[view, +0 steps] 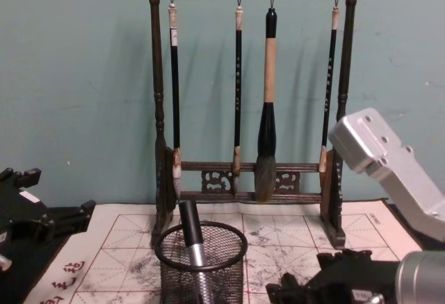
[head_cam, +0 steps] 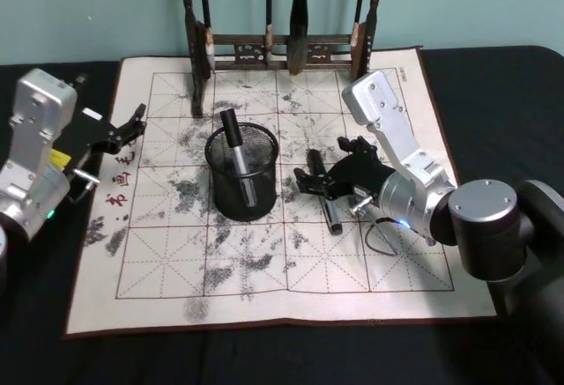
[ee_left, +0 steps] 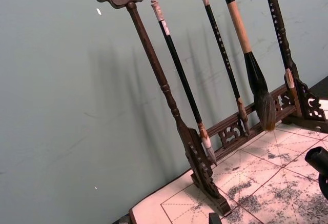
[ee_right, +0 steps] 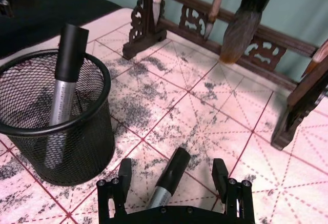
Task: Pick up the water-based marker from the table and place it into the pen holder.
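A tall dark wooden brush rack (view: 158,109) with carved ends stands at the centre of the frame against a teal wall, and four brushes (view: 269,95) hang from its top bar. In front of it, at the bottom centre, sits the black wire-mesh pen holder (view: 174,280), with a marker (view: 191,238) leaning inside, its black cap up above the rim. Both rest on a whitish, ink-stained calligraphy mat (view: 278,241) with a red grid and red characters at the lower left. The black left end effector (view: 82,215) sits at the lower left edge. The right end effector (view: 306,290) is low at the bottom right, below its silver arm (view: 389,158).
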